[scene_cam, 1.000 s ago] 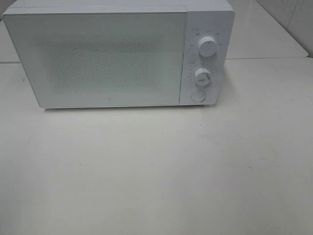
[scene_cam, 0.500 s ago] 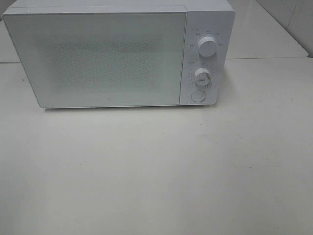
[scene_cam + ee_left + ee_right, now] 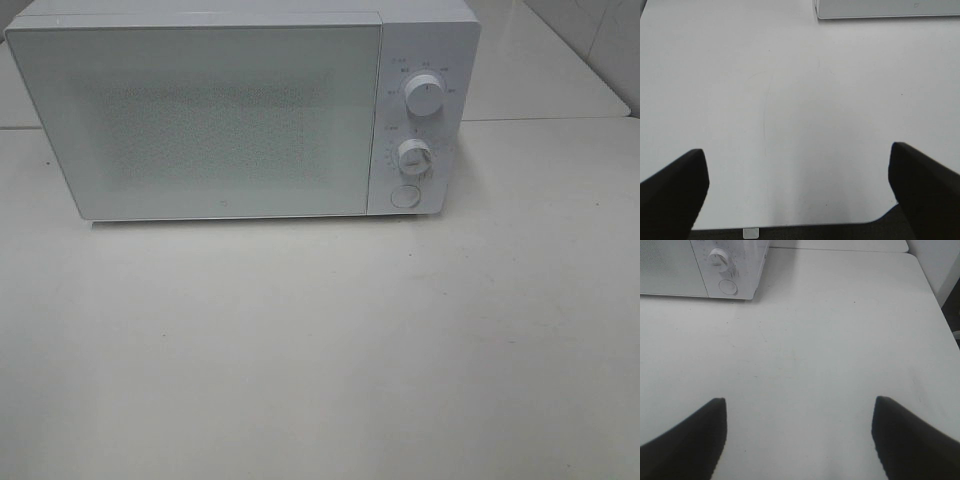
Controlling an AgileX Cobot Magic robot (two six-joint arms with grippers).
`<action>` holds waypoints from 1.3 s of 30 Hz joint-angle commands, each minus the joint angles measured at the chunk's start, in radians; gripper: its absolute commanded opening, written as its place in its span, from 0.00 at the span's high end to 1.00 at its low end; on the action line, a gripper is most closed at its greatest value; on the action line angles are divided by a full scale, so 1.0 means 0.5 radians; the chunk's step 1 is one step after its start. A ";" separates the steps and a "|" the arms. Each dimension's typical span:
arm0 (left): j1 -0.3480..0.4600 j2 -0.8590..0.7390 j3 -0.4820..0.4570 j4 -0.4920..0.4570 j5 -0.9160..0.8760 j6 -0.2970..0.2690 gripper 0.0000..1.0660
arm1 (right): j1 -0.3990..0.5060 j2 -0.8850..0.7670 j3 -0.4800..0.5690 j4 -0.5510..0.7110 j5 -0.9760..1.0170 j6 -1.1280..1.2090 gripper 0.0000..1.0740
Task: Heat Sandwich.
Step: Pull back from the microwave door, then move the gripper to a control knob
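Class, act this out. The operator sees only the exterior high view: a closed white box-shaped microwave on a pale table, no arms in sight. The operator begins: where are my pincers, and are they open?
Observer: The left pincer hangs open over the bare pale table, with nothing between its jaws.
Operator: And the right one?
Observer: The right pincer is open and empty too, with the white box-shaped microwave and its round button ahead of it.
Operator: Anything close to the left one?
Observer: A table edge with a rounded corner lies just under it.
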 commanded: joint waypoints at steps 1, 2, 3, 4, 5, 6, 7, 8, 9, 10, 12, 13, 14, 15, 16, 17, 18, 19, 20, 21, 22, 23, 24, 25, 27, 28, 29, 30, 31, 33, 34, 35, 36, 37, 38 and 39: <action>0.008 -0.084 0.008 0.006 -0.022 0.006 0.14 | -0.012 -0.054 0.002 -0.010 -0.020 0.004 0.29; 0.008 -0.122 0.008 0.006 -0.022 0.006 0.14 | -0.012 -0.054 0.002 -0.010 -0.020 0.004 0.29; 0.008 -0.174 0.008 0.006 -0.022 0.006 0.14 | -0.012 -0.054 0.002 -0.010 -0.020 0.004 0.29; 0.008 -0.274 0.008 0.006 -0.022 0.006 0.14 | -0.012 -0.054 0.002 -0.010 -0.020 0.004 0.29; 0.008 -0.314 0.008 0.006 -0.022 0.006 0.14 | -0.012 -0.054 0.002 -0.010 -0.020 0.004 0.29; 0.008 -0.314 0.008 0.006 -0.022 0.006 0.14 | -0.012 -0.054 0.002 -0.010 -0.020 0.004 0.29; 0.008 -0.348 0.008 0.006 -0.022 0.006 0.14 | -0.012 -0.054 0.002 -0.010 -0.020 0.004 0.29; 0.008 -0.370 0.008 0.006 -0.022 0.006 0.14 | -0.012 -0.054 0.002 -0.010 -0.020 0.004 0.29; 0.008 -0.414 0.008 0.006 -0.022 0.006 0.14 | -0.012 -0.054 0.002 -0.010 -0.020 0.004 0.29; 0.008 -0.438 0.008 0.006 -0.022 0.006 0.14 | -0.012 -0.054 0.002 -0.010 -0.020 0.004 0.29; 0.008 -0.446 0.008 0.006 -0.022 0.006 0.14 | -0.012 -0.054 0.002 -0.010 -0.020 0.004 0.29; 0.008 -0.442 0.008 0.006 -0.022 0.006 0.14 | -0.012 -0.054 0.002 -0.010 -0.020 0.004 0.29; 0.008 -0.442 0.008 0.006 -0.022 0.004 0.14 | -0.012 -0.054 0.002 -0.010 -0.020 0.004 0.29; 0.008 -0.442 0.008 0.006 -0.022 0.004 0.14 | -0.012 -0.054 0.002 -0.010 -0.020 0.004 0.29; 0.008 -0.442 0.008 0.006 -0.022 0.004 0.14 | -0.012 -0.054 0.002 -0.010 -0.020 0.004 0.29; 0.008 -0.442 0.008 0.006 -0.022 0.004 0.14 | -0.012 -0.054 0.002 -0.010 -0.020 0.004 0.29; 0.008 -0.442 0.008 0.006 -0.022 0.004 0.14 | -0.012 -0.054 0.002 -0.010 -0.020 0.004 0.29; 0.008 -0.442 0.008 0.006 -0.022 0.004 0.14 | -0.012 -0.054 0.002 -0.010 -0.020 0.004 0.29; 0.008 -0.442 0.008 0.006 -0.022 0.004 0.14 | -0.012 -0.054 0.002 -0.010 -0.020 0.004 0.29; 0.008 -0.442 0.008 0.006 -0.022 0.004 0.14 | -0.012 -0.054 0.002 -0.010 -0.020 0.004 0.29; 0.008 -0.442 0.008 0.006 -0.022 0.004 0.14 | -0.012 -0.054 0.002 -0.010 -0.020 0.004 0.29; 0.008 -0.442 0.008 0.006 -0.022 0.004 0.14 | -0.012 -0.054 0.002 -0.010 -0.020 0.004 0.29; 0.008 -0.440 0.008 0.006 -0.022 0.004 0.14 | -0.012 -0.054 0.002 -0.010 -0.020 0.004 0.29; 0.008 -0.440 0.008 0.006 -0.022 0.004 0.14 | -0.012 -0.054 0.002 -0.010 -0.020 0.004 0.29; 0.008 -0.440 0.008 0.006 -0.022 0.004 0.14 | -0.012 -0.054 0.002 -0.010 -0.020 0.004 0.29; 0.008 -0.440 0.008 0.006 -0.022 0.004 0.14 | -0.012 -0.054 0.002 -0.010 -0.020 0.004 0.29; 0.008 -0.440 0.008 0.006 -0.022 0.004 0.14 | -0.012 -0.054 0.002 -0.010 -0.020 0.004 0.29; 0.008 -0.440 0.008 0.006 -0.022 0.004 0.14 | -0.012 -0.054 0.002 -0.010 -0.020 0.004 0.29; 0.008 -0.440 0.008 0.006 -0.022 0.004 0.14 | -0.012 -0.054 0.002 -0.010 -0.020 0.004 0.29; 0.008 -0.440 0.008 0.006 -0.022 0.004 0.14 | -0.012 -0.054 0.002 -0.010 -0.020 0.004 0.29; 0.008 -0.440 0.008 0.006 -0.022 0.004 0.14 | -0.012 -0.054 0.002 -0.010 -0.020 0.004 0.29; 0.008 -0.440 0.008 0.006 -0.022 0.004 0.14 | -0.012 -0.054 0.002 -0.010 -0.020 0.004 0.29; 0.008 -0.440 0.008 0.006 -0.022 0.004 0.14 | -0.012 -0.054 0.002 -0.010 -0.020 0.004 0.29; 0.008 -0.440 0.008 0.006 -0.022 0.004 0.14 | -0.012 -0.054 0.002 -0.010 -0.020 0.004 0.29; 0.008 -0.440 0.008 0.006 -0.022 0.004 0.14 | -0.012 -0.054 0.002 -0.010 -0.020 0.004 0.29; 0.008 -0.440 0.008 0.006 -0.022 0.004 0.14 | -0.012 -0.054 0.002 -0.010 -0.020 0.004 0.29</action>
